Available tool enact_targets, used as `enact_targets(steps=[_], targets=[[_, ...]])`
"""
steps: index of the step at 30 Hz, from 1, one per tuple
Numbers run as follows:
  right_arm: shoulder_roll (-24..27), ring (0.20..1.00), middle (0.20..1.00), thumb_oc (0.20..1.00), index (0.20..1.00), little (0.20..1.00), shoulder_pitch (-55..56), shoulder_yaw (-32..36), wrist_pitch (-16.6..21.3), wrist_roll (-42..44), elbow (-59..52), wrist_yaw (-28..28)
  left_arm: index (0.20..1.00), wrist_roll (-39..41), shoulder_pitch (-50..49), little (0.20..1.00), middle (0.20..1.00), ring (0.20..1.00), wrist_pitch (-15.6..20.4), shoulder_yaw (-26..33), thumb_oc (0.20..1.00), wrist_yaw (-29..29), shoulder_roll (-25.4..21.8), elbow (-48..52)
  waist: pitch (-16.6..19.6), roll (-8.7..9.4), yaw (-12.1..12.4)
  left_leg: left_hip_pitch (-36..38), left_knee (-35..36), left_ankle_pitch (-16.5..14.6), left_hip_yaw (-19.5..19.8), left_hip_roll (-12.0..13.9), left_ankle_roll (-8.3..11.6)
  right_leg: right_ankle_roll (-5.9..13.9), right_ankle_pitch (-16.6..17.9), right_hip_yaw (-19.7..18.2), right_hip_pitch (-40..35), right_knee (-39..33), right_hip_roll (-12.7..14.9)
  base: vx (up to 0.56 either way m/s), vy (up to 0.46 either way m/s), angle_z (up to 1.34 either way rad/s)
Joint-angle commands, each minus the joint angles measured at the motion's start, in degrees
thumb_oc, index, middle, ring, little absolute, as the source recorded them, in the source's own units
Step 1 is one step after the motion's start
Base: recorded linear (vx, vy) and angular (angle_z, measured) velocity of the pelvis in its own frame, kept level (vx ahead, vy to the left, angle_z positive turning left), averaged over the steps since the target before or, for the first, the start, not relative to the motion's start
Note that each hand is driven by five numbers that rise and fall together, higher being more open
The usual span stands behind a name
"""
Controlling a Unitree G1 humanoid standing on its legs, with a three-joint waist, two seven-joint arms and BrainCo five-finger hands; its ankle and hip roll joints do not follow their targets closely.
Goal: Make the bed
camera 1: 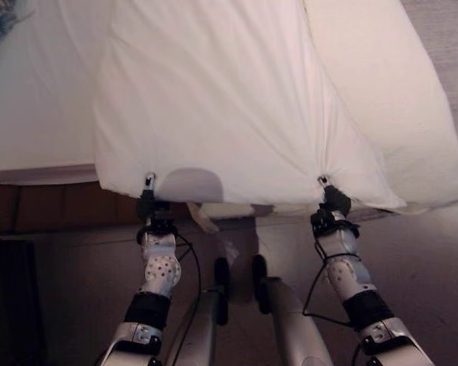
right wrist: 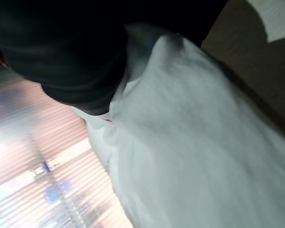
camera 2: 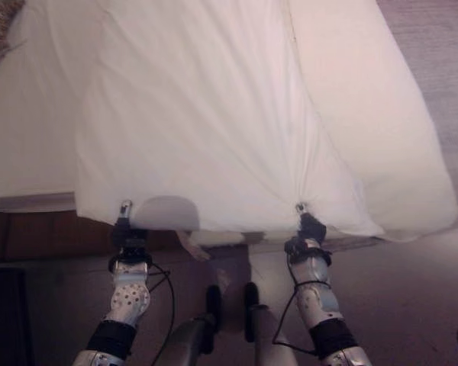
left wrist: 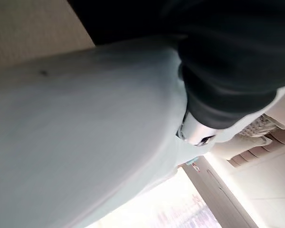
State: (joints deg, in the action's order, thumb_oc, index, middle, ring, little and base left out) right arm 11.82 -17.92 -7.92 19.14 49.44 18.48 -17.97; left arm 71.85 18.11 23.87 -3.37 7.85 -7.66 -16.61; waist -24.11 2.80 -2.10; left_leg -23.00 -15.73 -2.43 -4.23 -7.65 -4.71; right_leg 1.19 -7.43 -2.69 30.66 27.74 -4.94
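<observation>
Duvet (camera 1: pixel 214 99) near edge pinched in both my hands; left hand (camera 1: pixel 147 200) grips in from one corner, right hand (camera 1: pixel 330 200) in from other, fabric bunching at each; rest of duvet runs straight away from hands, long axis up mattress (camera 1: pixel 30 114); reckon both arms equally near, so even pull next.

Two silver-grey arms are seen, each forearm cased in a pale shell dotted with small dark holes and banded in black nearer the elbow. The left hand (camera 1: pixel 148 200) and right hand (camera 1: pixel 330 200) are covered by dark ribbed material, and a silver finger (left wrist: pixel 195 134) with a dark tip is shown beside the left cover
</observation>
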Motion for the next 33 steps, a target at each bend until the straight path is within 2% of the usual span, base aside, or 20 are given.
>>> enact_targets(steps=[1, 4, 5, 6, 8, 10, 13, 14, 17, 20, 22, 23, 24, 26, 27, 28, 29, 30, 31, 33], targets=[[5.1, 0.2, 0.2, 0.2, 0.2, 0.2, 7.9, 3.2, 4.5, -3.7, -1.4, -2.2, 0.2, -4.6, -4.1, 0.2, 0.2, 0.2, 3.0, 5.8, 0.2, 0.3, -2.5, 6.6, 5.6, -1.62, 0.1, 1.3, 7.3, 2.3, 3.6, -1.9, 2.32, 1.82, 5.6, -0.3, -4.4, -10.3, -0.5, -0.03, 0.0, -0.1], [5.9, 0.2, 0.2, 0.2, 0.2, 0.2, 8.3, 3.2, 4.0, -5.4, -1.5, -2.8, 0.2, -3.8, -5.5, 0.2, 0.2, 0.2, 2.9, 5.7, 0.2, 0.2, -1.1, 7.2, 5.9, -2.71, 0.4, 0.9, 7.0, 2.6, 2.9, -1.5, 2.87, 1.93, 6.6, -0.3, -5.6, -13.8, 0.3, -0.07, -0.07, -0.11], [6.8, 0.2, 0.2, 0.2, 0.2, 0.2, 8.3, 3.5, 3.7, -7.1, -1.7, -3.8, 0.2, -2.9, -5.7, 0.2, 0.2, 0.2, 2.9, 4.7, 0.2, 0.5, -0.1, 6.8, 5.5, -3.79, 0.3, -0.5, 5.4, 3.7, 2.0, -1.1, 4.72, 2.03, 7.5, 0.4, -7.4, -17.6, 1.6, -0.12, -0.14, -0.03], [6.9, 0.2, 0.2, 0.2, 0.2, 0.2, 8.3, 3.9, 3.9, -6.6, -1.6, -3.6, 0.2, -2.4, -5.5, 0.2, 0.2, 0.2, 2.7, 3.9, 0.2, 0.2, 0.4, 6.6, 4.9, -3.87, 0.2, -2.5, 2.5, 4.4, 1.3, -1.1, 6.21, 1.99, 7.5, 0.9, -8.2, -18.9, 2.7, -0.15, -0.149, 0.14], [8.0, 0.2, 0.2, 0.2, 0.2, 0.2, 8.3, 4.3, 3.7, -7.6, -1.0, -3.7, 0.2, -2.9, -5.9, 0.2, 0.2, 0.2, 2.5, 3.0, 0.2, 0.1, 1.1, 6.4, 4.1, -4.3, 0.2, -3.8, 0.0, 5.0, 2.4, -1.6, 7.62, 1.55, 7.7, 0.8, -8.5, -18.9, 3.2, -0.1, -0.047, 0.45], [8.1, 0.2, 0.2, 0.2, 0.2, 0.2, 8.6, 5.0, 4.2, -7.0, -0.7, -4.0, 0.2, -3.0, -6.4, 0.2, 0.2, 0.2, 2.4, 3.0, 0.2, 0.5, 1.8, 6.2, 4.1, -3.68, -0.4, -2.9, 0.3, 4.0, 1.7, 2.1, 6.76, 1.44, 7.6, 0.8, -8.1, -17.9, 4.6, -0.06, -0.011, 0.4], [7.7, 0.2, 0.2, 0.2, 0.2, 0.2, 8.7, 5.1, 4.9, -6.0, -0.1, -3.7, 0.2, -4.8, -7.5, 0.2, 0.2, 0.2, 2.5, 3.9, 0.2, 0.9, 1.0, 7.1, 4.4, -2.66, 0.5, -1.3, 4.6, 6.4, 7.9, 7.7, 6.59, 1.05, 6.2, 0.5, -6.5, -15.1, 5.4, -0.01, 0.02, 0.21], [7.7, 0.2, 0.2, 0.2, 0.2, 0.2, 8.8, 5.1, 5.1, -6.8, 0.0, -4.1, 0.2, -6.0, -7.8, 0.2, 0.2, 0.2, 3.1, 4.6, 0.2, 1.7, 0.4, 8.4, 4.2, -2.44, 1.1, -0.9, 7.5, 9.1, 12.0, 10.1, 7.61, 0.98, 5.1, 0.1, -4.8, -12.1, 5.6, 0.0, 0.107, 0.03], [7.6, 0.2, 0.2, 0.2, 0.2, 0.2, 8.6, 5.0, 5.4, -6.6, 0.5, -4.5, 0.2, -6.3, -7.8, 0.2, 0.2, 0.2, 3.6, 5.4, 0.2, 2.4, -0.5, 8.6, 3.9, -2.95, 1.8, 1.0, 14.0, 14.1, 14.6, 16.1, 9.48, 1.17, 2.6, -0.9, -2.5, -6.6, 6.2, 0.03, 0.236, -0.11], [7.5, 0.2, 0.2, 0.2, 0.2, 0.2, 7.8, 4.6, 6.1, -6.3, 0.6, -5.2, 0.2, -6.0, -6.9, 0.2, 0.2, 0.2, 4.4, 6.2, 0.2, 2.5, -1.6, 8.4, 3.8, -3.5, 2.5, 2.6, 18.1, 15.0, 17.0, 18.3, 11.24, 2.37, 0.9, -2.3, -1.2, -3.4, 6.5, 0.03, 0.389, -0.14], [7.1, 0.2, 0.2, 0.2, 0.2, 0.2, 6.9, 4.2, 6.3, -6.9, 0.4, -6.0, 0.2, -5.2, -5.5, 0.2, 0.2, 0.2, 5.1, 5.7, 0.2, 2.4, -2.3, 7.7, 3.4, -3.42, 2.2, 1.8, 16.6, 12.1, 15.2, 17.5, 10.93, 3.83, 2.0, -3.3, -0.5, -4.0, 7.9, -0.03, 0.365, -0.21], [7.1, 0.2, 0.2, 0.2, 0.2, 0.2, 6.9, 4.2, 6.3, -6.9, 0.4, -6.1, 0.2, -5.2, -5.4, 0.2, 0.2, 0.2, 5.1, 5.7, 0.2, 2.3, -2.4, 7.6, 3.5, -3.36, 2.2, 1.6, 16.2, 12.0, 15.1, 17.4, 10.89, 3.88, 2.1, -3.3, -0.4, -4.1, 8.0, -0.06, 0.359, -0.2], [6.6, 0.2, 0.2, 0.2, 0.2, 0.2, 6.9, 4.4, 6.4, -7.8, 0.1, -6.9, 0.2, -5.9, -3.9, 0.2, 0.2, 0.2, 5.4, 4.7, 0.2, 2.8, -3.2, 6.6, 3.0, -3.08, 1.9, -0.7, 12.4, 10.1, 14.1, 15.3, 10.48, 5.48, 4.0, -4.2, -1.4, -6.7, 10.7, -0.01, 0.611, 0.02], [5.8, 0.2, 0.2, 0.2, 0.2, 0.2, 7.8, 5.0, 6.7, -8.9, -0.6, -6.9, 0.2, -6.5, -1.9, 0.2, 0.2, 0.2, 4.9, 1.7, 0.2, 2.0, -4.0, 5.5, 3.0, -2.42, 0.4, -5.5, 0.2, 4.1, 9.6, 9.9, 9.88, 8.69, 11.5, -4.8, -5.9, -16.6, 19.5, 0.05, 0.95, 0.5], [5.6, 0.2, 0.2, 0.2, 0.2, 0.2, 7.8, 4.8, 6.4, -9.1, -2.0, -6.7, 0.2, -6.1, -1.8, 0.2, 0.2, 0.2, 4.5, 0.9, 0.2, 1.3, -4.3, 5.1, 3.3, -2.57, -0.2, -6.7, -1.7, 2.3, 8.7, 8.1, 8.76, 9.72, 16.1, -5.1, -6.4, -20.1, 22.6, 0.1, 0.851, 0.8], [5.4, 0.2, 0.2, 0.2, 0.2, 0.2, 7.3, 4.3, 5.8, -9.6, -1.8, -6.7, 0.2, -5.6, -2.2, 0.2, 0.2, 0.2, 4.7, 1.0, 0.2, 0.6, -4.4, 4.8, 3.4, -2.43, -0.1, -6.6, -2.0, 0.6, 7.5, 7.2, 7.66, 9.65, 20.4, -5.1, -6.4, -23.9, 24.9, 0.11, 0.797, 0.74], [5.2, 0.2, 0.2, 0.2, 0.2, 0.2, 7.0, 3.8, 5.7, -10.1, -1.8, -6.5, 0.2, -6.4, -2.7, 0.2, 0.2, 0.2, 4.8, 0.8, 0.2, 0.6, -4.8, 5.2, 3.8, -2.24, 0.5, -6.6, -2.1, -0.3, 5.8, 7.2, 7.31, 9.56, 23.4, -2.5, -6.9, -28.8, 26.9, 0.08, 0.485, 0.24], [5.2, 0.2, 0.2, 0.2, 0.2, 0.2, 7.0, 3.8, 5.7, -10.1, -1.8, -6.5, 0.2, -6.4, -2.7, 0.2, 0.2, 0.2, 4.8, 0.8, 0.2, 0.6, -4.8, 5.2, 3.9, -2.15, 0.4, -6.7, -2.0, -0.2, 5.8, 7.1, 7.27, 9.62, 23.6, -2.5, -6.8, -29.0, 27.0, 0.05, 0.612, -0.5], [4.3, 0.2, 0.2, 0.2, 0.2, 0.2, 6.9, 3.0, 5.9, -9.7, -1.8, -5.9, 0.2, -7.4, -3.0, 0.2, 0.2, 0.2, 3.8, -0.1, 0.2, 0.2, -5.8, 5.5, 4.3, -1.94, 0.6, -6.5, -2.0, -0.7, 4.3, 6.2, 5.63, 7.47, 17.3, -0.2, -8.5, -26.0, 24.5, -0.01, 0.538, -0.82], [3.9, 0.2, 0.2, 0.2, 0.2, 0.2, 6.1, 1.6, 5.8, -10.0, -0.8, -5.2, 0.2, -8.3, -3.2, 0.2, 0.2, 0.2, 3.8, 0.0, 0.2, 0.2, -5.7, 5.5, 4.0, -1.85, 0.5, -5.0, 0.4, -0.3, 2.8, 4.8, 5.01, 6.5, 13.5, 1.3, -7.3, -22.5, 18.5, -0.03, 0.572, -0.64]])
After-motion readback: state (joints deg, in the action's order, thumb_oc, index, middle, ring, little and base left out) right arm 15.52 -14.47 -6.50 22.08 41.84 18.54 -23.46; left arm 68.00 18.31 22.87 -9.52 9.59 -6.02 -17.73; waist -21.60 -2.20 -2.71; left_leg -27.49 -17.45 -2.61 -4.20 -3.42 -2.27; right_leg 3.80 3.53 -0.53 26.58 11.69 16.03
